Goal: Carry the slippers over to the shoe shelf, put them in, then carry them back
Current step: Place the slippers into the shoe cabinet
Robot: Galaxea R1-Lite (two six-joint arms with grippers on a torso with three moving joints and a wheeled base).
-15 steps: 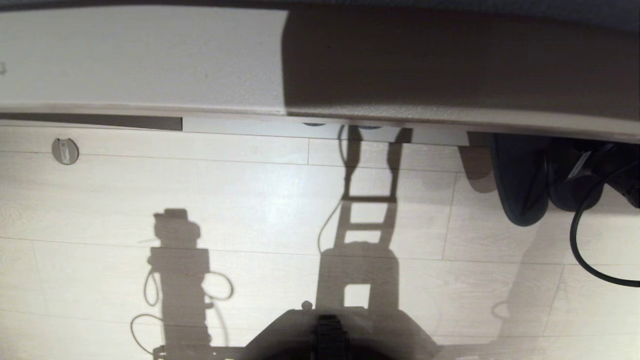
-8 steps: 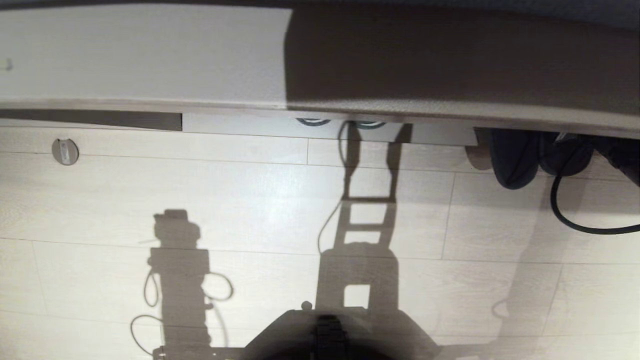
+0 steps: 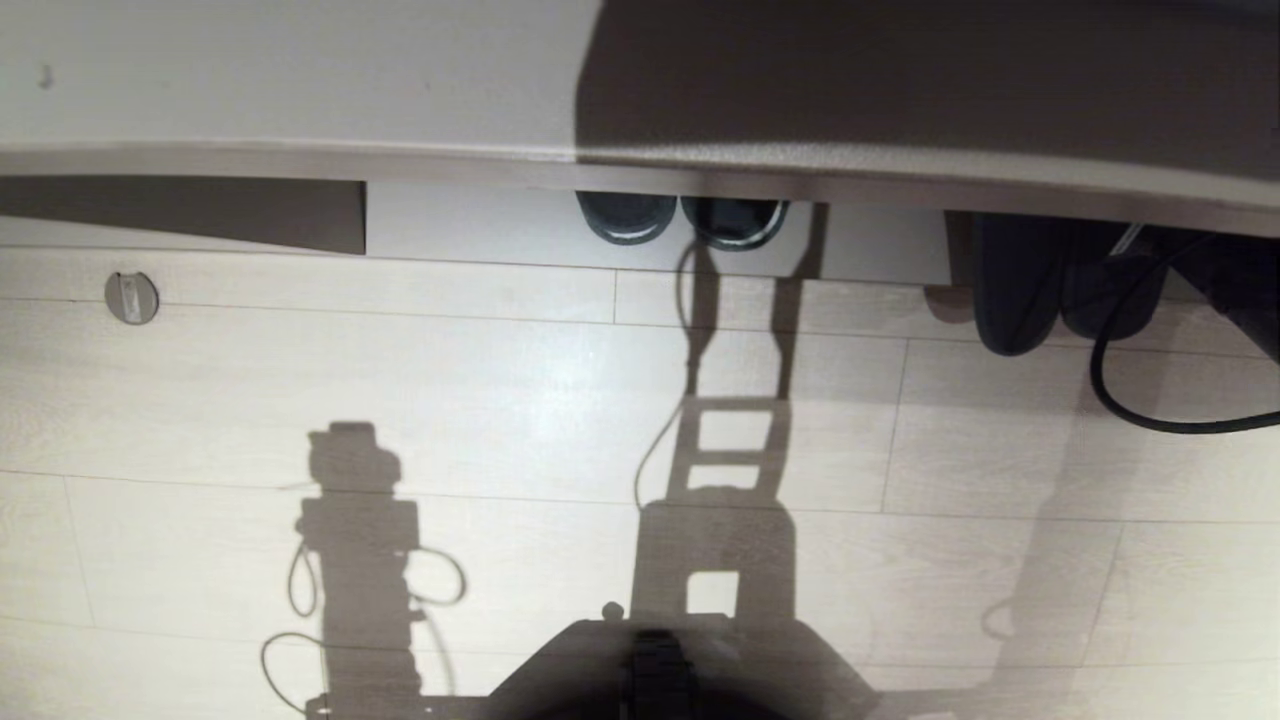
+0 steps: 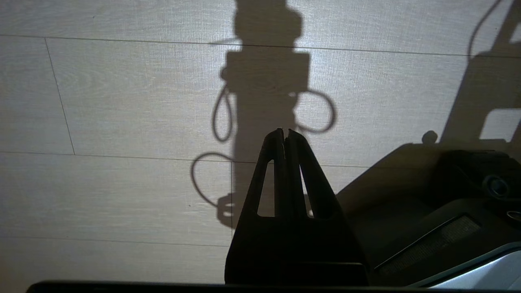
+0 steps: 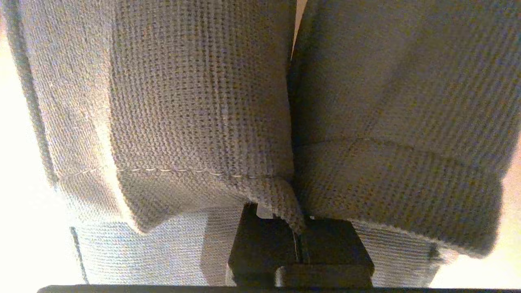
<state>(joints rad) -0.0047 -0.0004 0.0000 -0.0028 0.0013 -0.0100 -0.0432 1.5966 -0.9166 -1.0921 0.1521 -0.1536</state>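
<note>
We hold the slippers [image 5: 203, 114] in the right claw [image 5: 299, 240], whose jaws are clamped together on the adjoining strap edges of the pair, so both slippers hang side by side from one pinch. In the head view the slippers [image 3: 1060, 290] sit at the right, partly beneath the front edge of the shoe shelf [image 3: 700, 180], above the floor [image 3: 500, 400] and beside a black cable [image 3: 1130, 400]. A second dark pair [image 3: 680, 218] already rests inside the shelf, near the centre; we must not confuse it with the carried pair. The left claw [image 4: 285, 134] is parked over the floor with its jaws together and empty. We judge the slippers to be light and soft: the straps are a coarse knitted fabric that folds readily under the jaws, so it should offer good friction, but it gives little control over swing or twist. The soles are probably flexible foam. The best hold, in our judgement, is where it is now, across both straps at their meeting edges, gripped deep enough that neither strap slides out when the pair is lowered onto the shelf floor.
</note>
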